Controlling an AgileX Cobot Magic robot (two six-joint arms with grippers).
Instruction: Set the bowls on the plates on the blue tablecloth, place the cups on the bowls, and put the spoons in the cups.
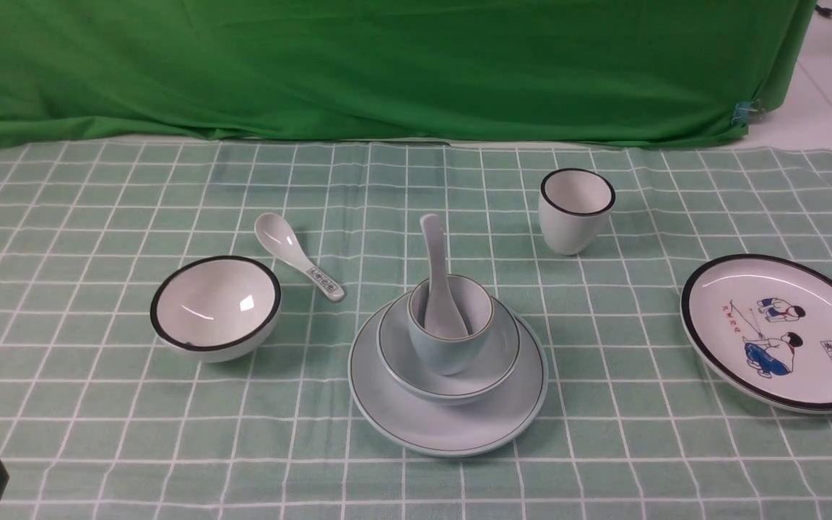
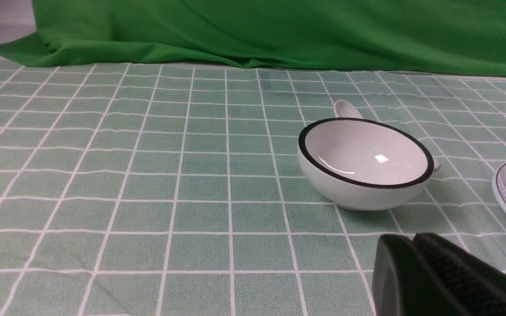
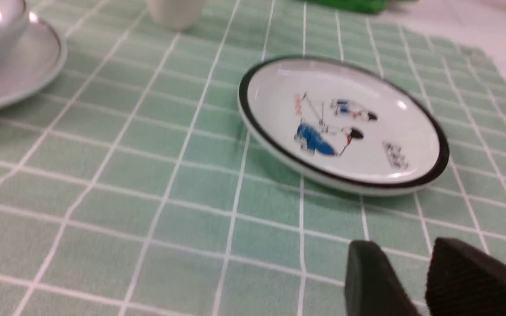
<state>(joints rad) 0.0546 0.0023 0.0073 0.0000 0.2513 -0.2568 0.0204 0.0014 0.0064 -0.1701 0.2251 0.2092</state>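
The pale blue plate (image 1: 448,426) holds the pale blue bowl (image 1: 448,375), pale blue cup (image 1: 451,339) and plain spoon (image 1: 436,278). Left of the plate lie the white bowl (image 1: 215,307) and patterned spoon (image 1: 299,256), beyond the left gripper (image 2: 415,263), its jaws pressed together, empty. Right of it, the white plate (image 3: 343,123) sits just past the right gripper (image 3: 404,281), jaws narrowly parted, seen only from its wrist. The white cup (image 1: 576,209) stands behind

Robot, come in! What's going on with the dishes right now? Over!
Left gripper shut, empty; right gripper slightly open, empty. Blue set stacked, spoon in. White bowl, cup, patterned spoon, cartoon plate still apart. Nothing blocking.
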